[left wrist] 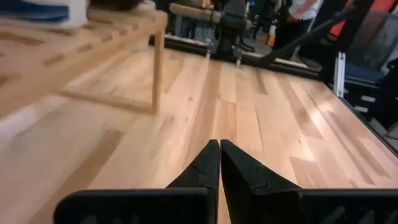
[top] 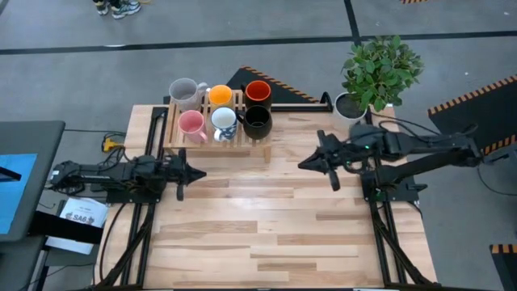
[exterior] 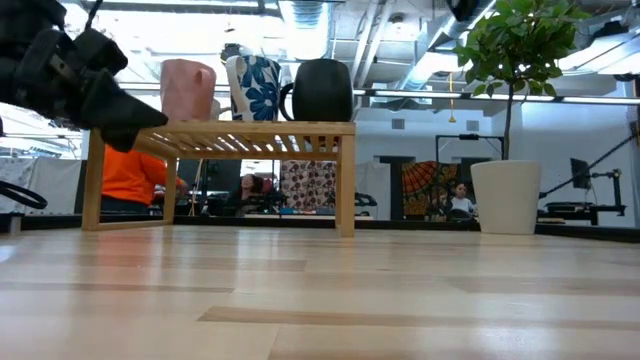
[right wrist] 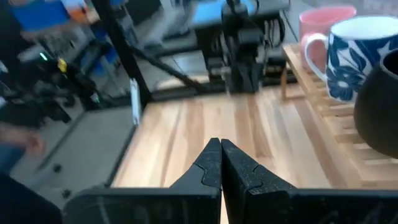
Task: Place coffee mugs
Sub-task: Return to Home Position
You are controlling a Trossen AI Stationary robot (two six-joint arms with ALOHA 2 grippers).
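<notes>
Six mugs stand on their bases on a low wooden slatted rack (top: 218,137) at the table's far side: grey (top: 184,92), orange (top: 220,96), red-inside (top: 258,90), pink (top: 191,124), white with blue flowers (top: 224,120) and black (top: 258,120). In the low view the pink (exterior: 187,90), flowered (exterior: 254,87) and black mug (exterior: 322,90) show on the rack's top. My left gripper (top: 199,173) is shut, hovering over the table near the rack's left end. My right gripper (top: 302,164) is shut, hovering right of the rack. Both hold nothing.
A white plant pot (top: 350,107) with a green plant (top: 380,69) stands at the table's far right corner. Bare wooden table (top: 266,234) stretches between and in front of the arms. People show in the room beyond the table in the low view.
</notes>
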